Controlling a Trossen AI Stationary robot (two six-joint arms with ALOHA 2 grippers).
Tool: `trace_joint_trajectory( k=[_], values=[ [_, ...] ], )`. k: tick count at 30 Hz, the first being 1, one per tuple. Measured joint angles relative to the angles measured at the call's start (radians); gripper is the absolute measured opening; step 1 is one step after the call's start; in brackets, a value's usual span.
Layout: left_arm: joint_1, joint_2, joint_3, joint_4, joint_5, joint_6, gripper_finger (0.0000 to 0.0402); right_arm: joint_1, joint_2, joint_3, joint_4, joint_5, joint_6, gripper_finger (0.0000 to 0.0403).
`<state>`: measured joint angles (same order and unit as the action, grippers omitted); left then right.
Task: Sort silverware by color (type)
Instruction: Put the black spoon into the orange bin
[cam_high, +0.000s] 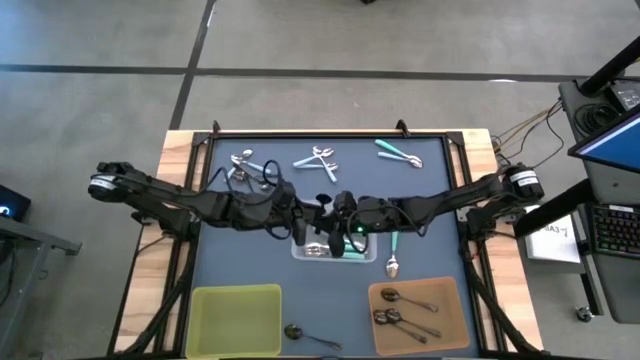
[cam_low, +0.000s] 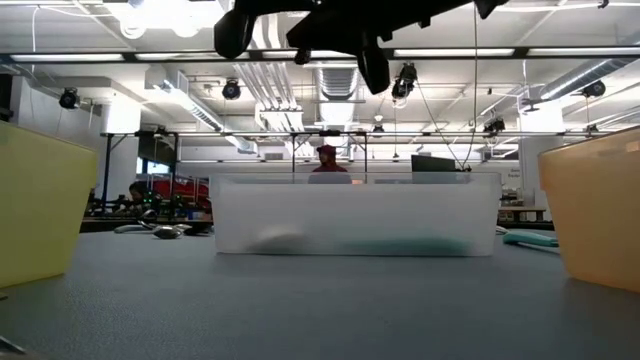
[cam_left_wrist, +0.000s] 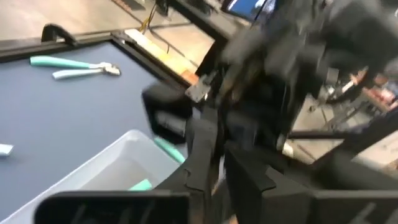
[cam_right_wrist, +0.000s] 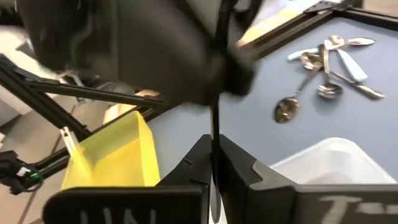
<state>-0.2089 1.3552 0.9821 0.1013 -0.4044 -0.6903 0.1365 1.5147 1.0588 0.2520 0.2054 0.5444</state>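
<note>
Two claws met above the clear bin (cam_high: 330, 247) at mid-bench. Right claw (cam_right_wrist: 214, 163) was closed, holding a thin dark utensil; whether the left claw (cam_left_wrist: 214, 163) gripped anything could not be told.

**Even overhead light, blurred wrist views**

Ceiling strip lights (cam_low: 150, 15) flood the room from above, and they flare to white in the low view. From above, the desk (cam_high: 240, 200) is evenly lit, with only soft, short shadows under the arms. Both wrist views are heavily smeared by motion blur (the other arm (cam_left_wrist: 298, 56) is a dark streak). The yellow bin (cam_right_wrist: 118, 155) looks soft, perhaps out of focus. In the low view the clear bin (cam_low: 355, 215) is hazy.
</note>
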Motion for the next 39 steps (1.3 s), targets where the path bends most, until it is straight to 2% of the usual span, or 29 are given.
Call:
trace_joint_trajectory(
  k=[6, 9, 14, 17, 23, 30, 39],
  values=[
    [0.000, -0.021, 0.000, -0.068, 0.014, 0.013, 0.0090, -0.003, -0.093, 0.000, -0.206, 0.024, 0.001, 0.0008],
    [-0.001, -0.045, 0.000, -0.090, 0.052, 0.024, 0.0112, -0.003, -0.164, 0.000, -0.369, -0.019, 0.013, 0.0008],
    [0.000, -0.082, 0.000, -0.156, 0.057, 0.026, 0.0123, 0.060, -0.251, 0.000, -0.667, -0.084, 0.123, 0.0008],
    [0.000, -0.093, 0.000, -0.187, 0.056, 0.026, 0.0123, 0.125, -0.268, 0.000, -0.782, -0.139, 0.208, 0.0008],
    [0.000, -0.093, 0.000, -0.212, 0.055, 0.016, 0.0123, 0.295, -0.248, 0.000, -0.825, -0.235, 0.347, 0.0008],
    [0.000, -0.093, 0.000, -0.236, 0.055, 0.000, 0.0123, 0.417, -0.244, 0.000, -0.872, -0.232, 0.491, 0.0008],
    [-0.001, -0.093, 0.000, -0.240, 0.055, -0.027, 0.0123, 0.513, -0.231, 0.000, -0.904, -0.233, 0.565, 0.0008]
  ],
)
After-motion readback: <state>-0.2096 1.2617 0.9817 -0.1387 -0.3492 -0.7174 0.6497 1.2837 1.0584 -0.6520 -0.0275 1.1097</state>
